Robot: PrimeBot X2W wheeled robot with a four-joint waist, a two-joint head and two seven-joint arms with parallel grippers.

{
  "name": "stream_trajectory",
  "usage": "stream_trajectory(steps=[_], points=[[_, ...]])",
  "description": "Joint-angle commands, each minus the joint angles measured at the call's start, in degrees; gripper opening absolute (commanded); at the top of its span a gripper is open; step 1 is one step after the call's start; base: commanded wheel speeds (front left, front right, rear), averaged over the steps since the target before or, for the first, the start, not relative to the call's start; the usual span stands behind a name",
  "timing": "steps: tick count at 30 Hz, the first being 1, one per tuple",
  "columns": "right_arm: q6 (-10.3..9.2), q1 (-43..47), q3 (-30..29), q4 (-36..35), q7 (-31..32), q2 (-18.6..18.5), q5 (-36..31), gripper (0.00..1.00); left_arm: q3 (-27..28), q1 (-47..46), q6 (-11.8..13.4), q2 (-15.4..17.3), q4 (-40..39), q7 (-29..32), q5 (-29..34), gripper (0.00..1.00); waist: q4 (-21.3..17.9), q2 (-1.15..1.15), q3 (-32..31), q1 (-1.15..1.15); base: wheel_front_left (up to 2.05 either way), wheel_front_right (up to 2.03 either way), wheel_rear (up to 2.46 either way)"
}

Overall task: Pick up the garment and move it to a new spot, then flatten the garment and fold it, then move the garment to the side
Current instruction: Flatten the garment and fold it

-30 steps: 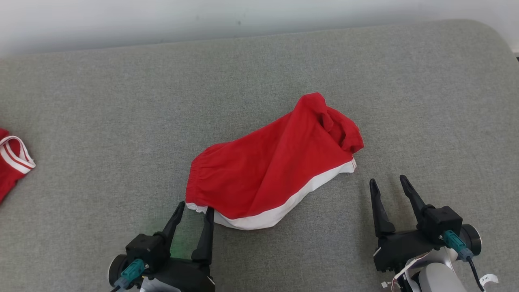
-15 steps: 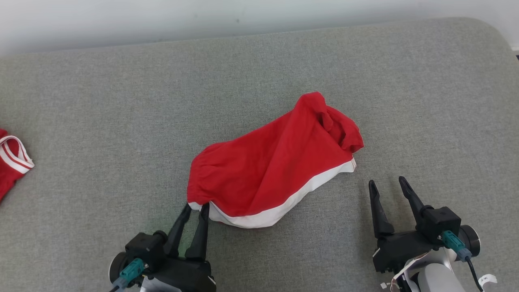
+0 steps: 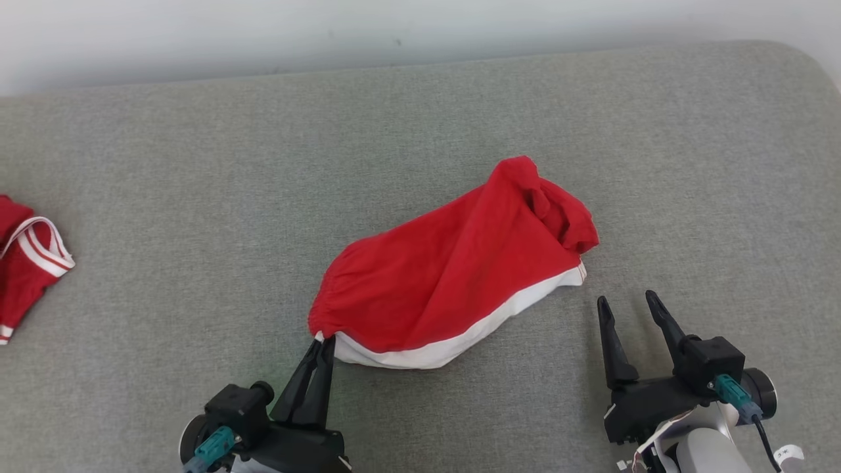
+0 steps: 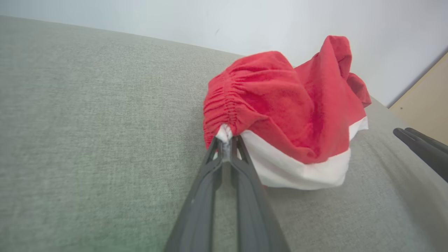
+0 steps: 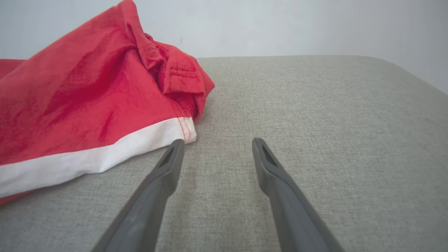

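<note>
While low, L fingers [image 3: 314, 386] on garment [image 3: 453, 282]

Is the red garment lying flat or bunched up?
Bunched up. The red garment humps above the grey cushion, its far end crumpled, and the left gripper pinches its near corner.

Red, white-striped cloth [image 3: 26, 269] far left on grey cushion [image 3: 197, 184]

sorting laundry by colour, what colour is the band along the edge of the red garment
White, running along the lower edge of the red garment; the band shows best in the right wrist view.
</note>
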Motion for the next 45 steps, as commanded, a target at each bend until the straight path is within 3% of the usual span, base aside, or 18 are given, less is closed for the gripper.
stream_trajectory(steps=[1, 11, 16, 17, 18, 20, 22, 28, 35, 38, 45], points=[[0.06, -1.11, 0.21, 0.36, -0.02, -0.15, 0.57, 1.00, 0.34, 0.80, 0.09, 0.29, -0.30, -0.17, 0.37, 0.00, 0.80, 0.00, -0.09, 0.00, 0.00, 0.00, 0.00], [0.06, -3.46, 2.65, 4.04, -0.02, -0.69, 1.68, 0.98, 0.66, 1.02, 0.09, -0.11, -0.66, -0.17, 1.38, 0.00, 3.44, 0.00, 0.47, 0.00, 0.00, 0.00, 0.00], [0.06, -5.54, 3.21, 7.46, -0.03, -1.05, 2.02, 0.80, 0.23, 0.18, 0.08, -0.38, -0.74, -0.17, 1.51, 0.00, 3.97, 0.00, 1.18, 0.00, 0.00, 0.00, 0.00], [0.06, -5.93, 3.20, 7.96, -0.02, -1.14, 2.21, 0.65, 0.17, 0.01, 0.08, -0.42, -0.75, -0.17, 1.55, 0.00, 4.02, 0.00, 1.37, 0.00, 0.00, 0.00, 0.00], [0.06, -6.24, 3.33, 8.88, -0.02, -1.21, 2.21, 0.58, 0.13, -0.15, 0.08, -0.47, -0.68, -0.17, 1.53, 0.00, 4.06, 0.00, 1.49, 0.00, 0.00, 0.00, 0.00], [0.06, -6.92, 3.56, 9.77, -0.02, -1.28, 2.44, 0.34, 0.06, -0.47, 0.08, -0.60, -0.61, -0.17, 1.55, 0.00, 4.09, 0.00, 1.82, 0.00, 0.00, 0.00, 0.00], [0.06, -7.12, 3.67, 10.65, -0.01, -1.31, 2.76, 0.00, 0.06, -0.71, 0.08, -0.65, -0.60, -0.17, 1.56, 0.00, 4.12, 0.00, 2.02, 0.00, 0.00, 0.00, 0.00], [0.06, -6.60, 3.89, 8.25, -0.03, -1.46, 4.24, 0.00, 0.35, -0.82, 0.08, -0.12, -1.71, -0.17, 1.18, 0.00, 3.88, 0.00, 1.08, 0.00, 0.00, 0.00, 0.00], [0.06, -4.62, 2.71, -3.01, -0.03, -0.79, 8.76, 0.00, -0.34, -0.84, 0.09, 3.50, -7.73, -0.18, 2.79, 0.00, 3.08, 0.00, -5.10, 0.00, 0.00, 0.00, 0.00], [0.06, -5.69, 2.87, -7.72, -0.02, -1.27, 9.81, 0.00, -1.28, -2.85, 0.09, 7.27, -10.05, -0.18, 3.27, 0.00, 2.64, 0.00, -8.58, 0.00, 0.00, 0.00, 0.00], [0.06, -13.52, 2.72, -15.18, -0.02, -4.19, 11.93, 0.00, -5.36, -12.74, 0.11, 19.88, -13.13, -0.17, 1.22, 0.00, 1.83, 0.00, -14.20, 0.00, 0.00, 0.00, 0.00]])
